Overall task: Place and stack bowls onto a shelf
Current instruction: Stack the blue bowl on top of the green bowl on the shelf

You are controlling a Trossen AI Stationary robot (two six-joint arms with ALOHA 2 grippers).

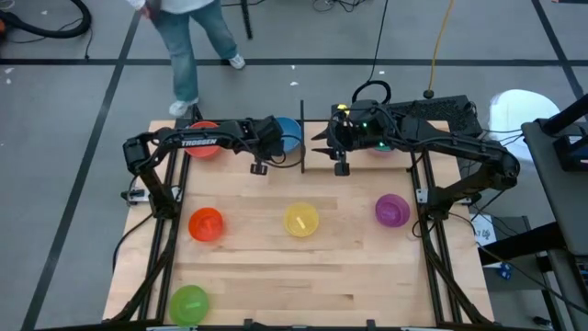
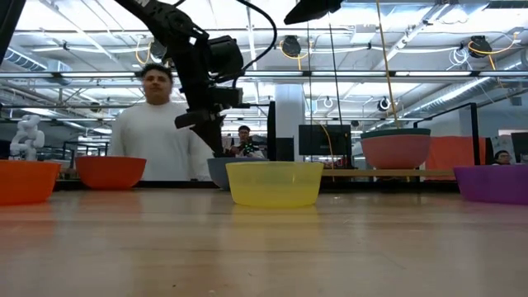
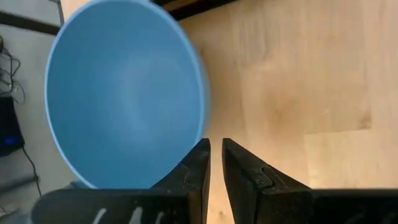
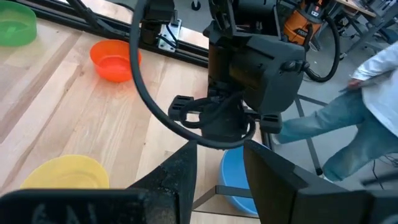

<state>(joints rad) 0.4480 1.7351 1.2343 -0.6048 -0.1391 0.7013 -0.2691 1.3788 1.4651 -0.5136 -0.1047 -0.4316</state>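
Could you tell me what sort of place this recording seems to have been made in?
Probably a robotics lab or industrial workshop. The low view shows a high ceiling with exposed beams and strip lights, a person in a white top stands behind the pale-wood table, and cables trail over the grey floor.

A blue bowl (image 1: 290,133) sits upright at the table's far edge, just beside the shelf (image 2: 388,172), which carries a teal bowl (image 2: 396,151) nested in a pink one. Red (image 1: 203,141) stands near the far-left corner; orange (image 1: 206,224), yellow (image 1: 301,221) and purple (image 1: 391,210) line mid-table; green (image 1: 189,302) sits near-left.
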